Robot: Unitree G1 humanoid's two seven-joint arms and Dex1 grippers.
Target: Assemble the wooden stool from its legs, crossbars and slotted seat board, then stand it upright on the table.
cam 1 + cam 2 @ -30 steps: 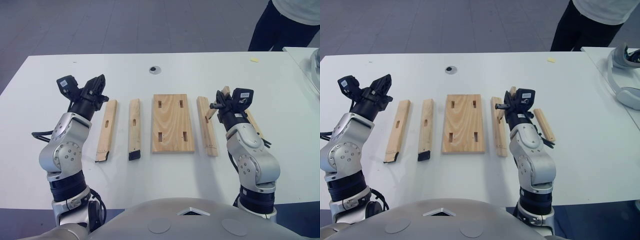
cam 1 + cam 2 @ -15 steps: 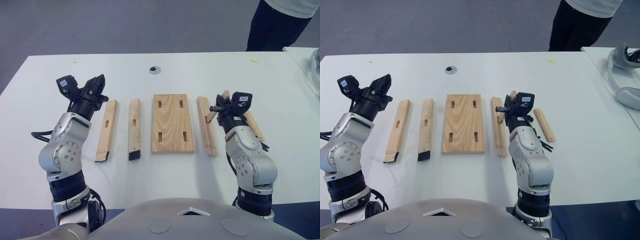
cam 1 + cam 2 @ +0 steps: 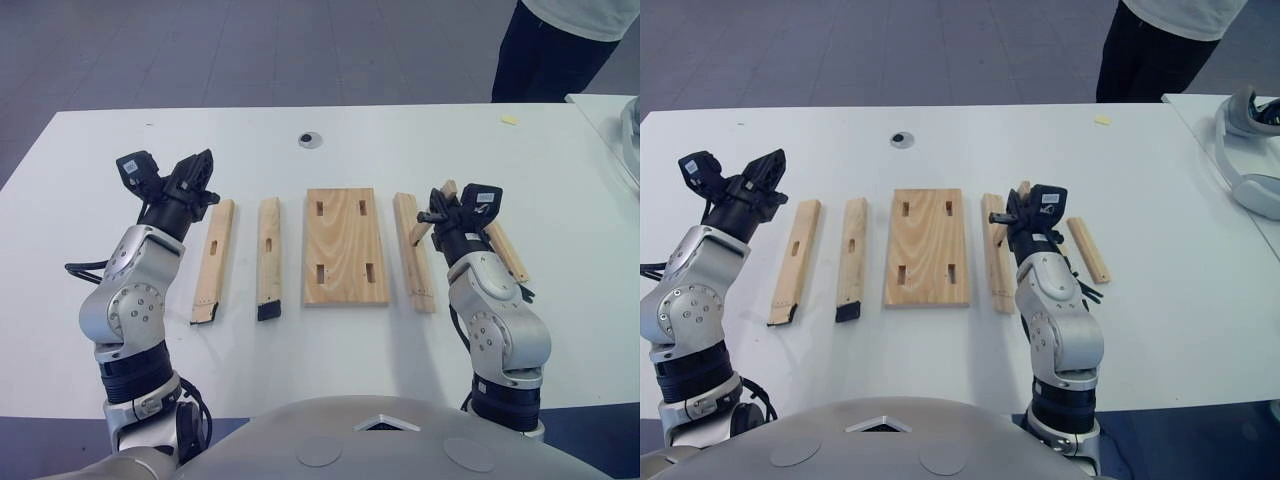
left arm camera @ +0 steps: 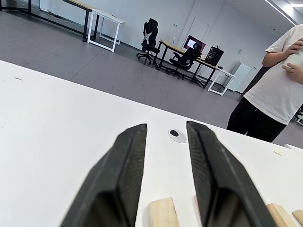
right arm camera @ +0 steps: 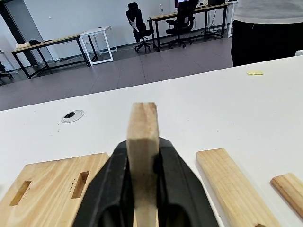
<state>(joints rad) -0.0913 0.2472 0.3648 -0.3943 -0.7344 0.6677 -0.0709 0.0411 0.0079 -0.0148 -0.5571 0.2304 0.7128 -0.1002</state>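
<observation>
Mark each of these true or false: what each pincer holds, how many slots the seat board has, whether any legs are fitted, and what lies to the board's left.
1. The right pincer is shut on a piece of wood. True.
2. The left pincer holds a leg. False: it is open and holds nothing.
3. The seat board has four slots. True.
4. Legs are already fitted into the seat board. False: it lies flat on the table with its slots empty.
5. Two black-tipped bars lie to the left of the seat board. True.
</observation>
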